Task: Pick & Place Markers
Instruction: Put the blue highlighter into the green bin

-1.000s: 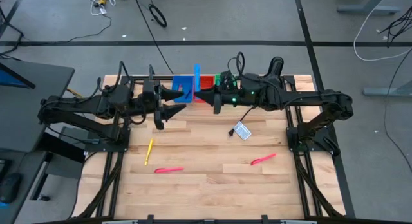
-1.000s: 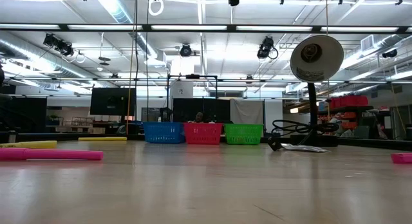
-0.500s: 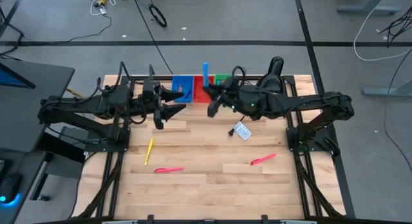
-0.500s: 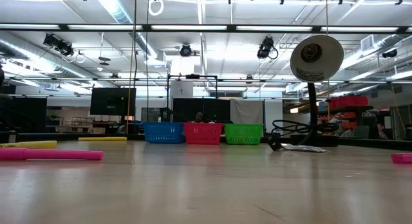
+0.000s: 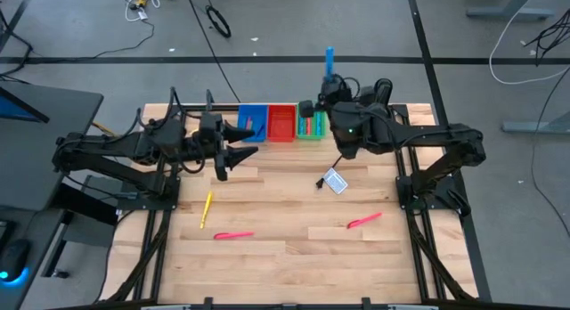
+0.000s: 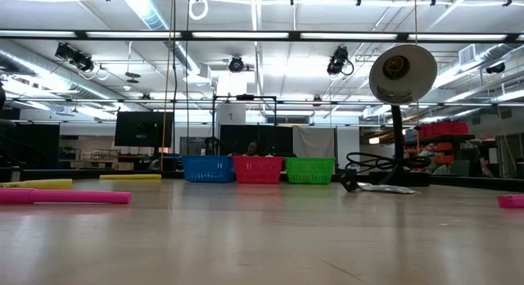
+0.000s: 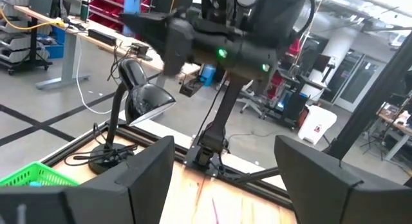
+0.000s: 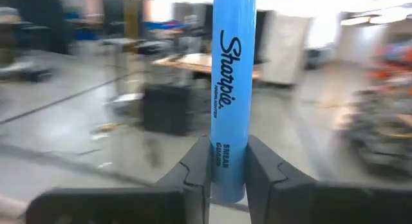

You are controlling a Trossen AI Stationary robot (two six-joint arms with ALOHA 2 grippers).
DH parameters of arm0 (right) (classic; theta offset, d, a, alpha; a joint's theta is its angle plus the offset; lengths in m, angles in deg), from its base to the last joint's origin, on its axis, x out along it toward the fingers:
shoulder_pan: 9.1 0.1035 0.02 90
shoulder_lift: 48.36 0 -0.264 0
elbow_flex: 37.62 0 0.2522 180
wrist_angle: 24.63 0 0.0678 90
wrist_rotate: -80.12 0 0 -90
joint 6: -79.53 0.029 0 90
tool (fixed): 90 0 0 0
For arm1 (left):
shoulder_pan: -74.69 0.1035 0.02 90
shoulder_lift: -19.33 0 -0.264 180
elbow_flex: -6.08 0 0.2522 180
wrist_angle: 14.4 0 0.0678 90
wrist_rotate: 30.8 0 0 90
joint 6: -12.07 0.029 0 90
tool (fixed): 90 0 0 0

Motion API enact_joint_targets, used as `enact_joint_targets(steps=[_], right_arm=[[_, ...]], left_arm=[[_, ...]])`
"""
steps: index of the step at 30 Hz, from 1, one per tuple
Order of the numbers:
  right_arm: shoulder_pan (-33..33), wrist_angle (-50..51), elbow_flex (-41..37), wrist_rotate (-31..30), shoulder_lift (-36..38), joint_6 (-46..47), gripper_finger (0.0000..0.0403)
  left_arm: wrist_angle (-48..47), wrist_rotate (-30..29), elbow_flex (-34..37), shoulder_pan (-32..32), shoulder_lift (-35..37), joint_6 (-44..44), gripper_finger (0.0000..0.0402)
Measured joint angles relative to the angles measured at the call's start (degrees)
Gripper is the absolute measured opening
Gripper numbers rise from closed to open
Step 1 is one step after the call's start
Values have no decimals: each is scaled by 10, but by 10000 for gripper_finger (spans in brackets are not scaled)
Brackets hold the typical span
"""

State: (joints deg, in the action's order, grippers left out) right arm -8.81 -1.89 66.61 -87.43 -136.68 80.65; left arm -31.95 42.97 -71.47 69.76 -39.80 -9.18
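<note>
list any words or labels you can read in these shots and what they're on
"Sharpie" – on the barrel of the blue marker clamped in the right gripper.
"SMEAR GUARD" – small print lower on the same barrel, only roughly legible.
White-and-blue card on the table: print too small to read.
Nothing else readable.

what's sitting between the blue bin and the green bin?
The red rectangular plastic bin fills that stretch, standing in a row between the blue rectangular bin and the green rectangular bin. Both the high and low views show it.
</note>
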Motion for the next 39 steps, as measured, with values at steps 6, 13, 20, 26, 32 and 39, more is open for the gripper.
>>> enact_joint_targets(steps=[6, 13, 20, 26, 32, 39], right_arm=[[-37, -112, 0, -68, -15, -129, 52], [-85, -361, 0, -125, -42, -410, 52], [-108, -403, 0, -111, -58, -447, 52], [-118, -365, -1, -24, -70, -449, 52], [-128, -167, -1, 133, -69, -302, 52], [-170, 141, 67, 250, -89, -31, 52]], left_arm=[[-15, 0, 0, 0, 0, 0, 275], [-24, 8, 0, 0, 0, 0, 275], [-26, 15, 0, 0, -1, 0, 275], [-26, 31, 0, 0, -1, 0, 275], [-26, 45, 0, 0, -1, 0, 275], [-26, 45, 0, 0, -1, 0, 275]])
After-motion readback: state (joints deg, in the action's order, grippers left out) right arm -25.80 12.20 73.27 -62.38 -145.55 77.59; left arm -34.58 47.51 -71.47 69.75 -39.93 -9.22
